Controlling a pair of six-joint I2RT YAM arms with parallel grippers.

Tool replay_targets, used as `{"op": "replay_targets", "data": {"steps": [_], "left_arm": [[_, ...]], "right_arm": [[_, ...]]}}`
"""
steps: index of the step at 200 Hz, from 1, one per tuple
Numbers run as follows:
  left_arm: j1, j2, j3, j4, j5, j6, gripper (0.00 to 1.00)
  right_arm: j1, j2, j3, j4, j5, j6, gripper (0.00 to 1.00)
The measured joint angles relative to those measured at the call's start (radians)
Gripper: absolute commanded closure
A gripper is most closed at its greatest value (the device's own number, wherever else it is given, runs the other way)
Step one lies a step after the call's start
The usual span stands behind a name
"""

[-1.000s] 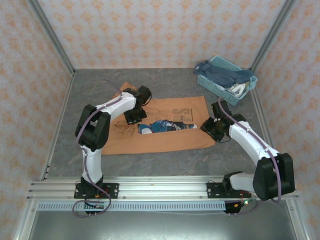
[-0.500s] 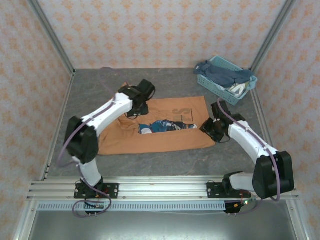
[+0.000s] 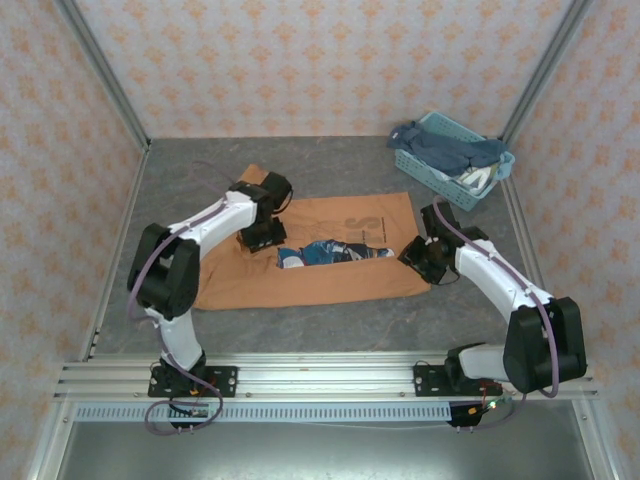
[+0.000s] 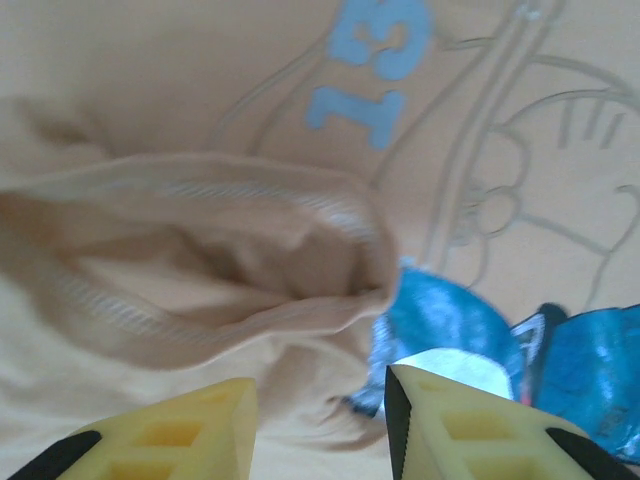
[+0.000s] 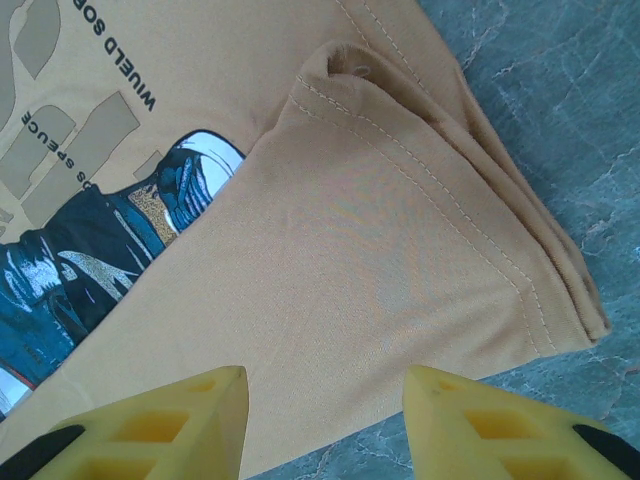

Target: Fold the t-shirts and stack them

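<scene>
An orange-brown t-shirt (image 3: 340,275) lies spread on the table, its blue denim print (image 3: 330,252) facing up. My left gripper (image 3: 262,235) hovers over its left part by the ribbed neckband (image 4: 200,255). Its yellow fingers (image 4: 450,420) stand apart, and the left gripper (image 4: 318,400) is open with loose cloth lying below the gap. My right gripper (image 3: 425,258) is low over the shirt's right end. The right gripper (image 5: 325,400) is open above the folded hem corner (image 5: 480,250), holding nothing. A dark blue tee (image 3: 440,145) and a white one (image 3: 480,180) lie in the basket.
The light-blue lattice basket (image 3: 425,170) stands at the back right corner. Patterned walls and metal posts enclose the grey table (image 3: 180,180). A metal rail (image 3: 320,375) runs along the near edge by the arm bases.
The left gripper has opened and let go of the shirt; it swung toward the back, then returned over the neckband. The right arm has not moved.
</scene>
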Motion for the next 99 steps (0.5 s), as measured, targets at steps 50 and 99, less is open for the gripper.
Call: {"op": "replay_targets", "data": {"steps": [50, 99], "left_arm": [[-0.009, 0.088, 0.007, 0.001, -0.033, 0.074, 0.59], [-0.031, 0.138, 0.046, 0.002, -0.067, 0.129, 0.8]], "right_arm": [[0.0, 0.0, 0.0, 0.0, 0.0, 0.0, 0.55], [0.0, 0.0, 0.0, 0.0, 0.0, 0.0, 0.55]]}}
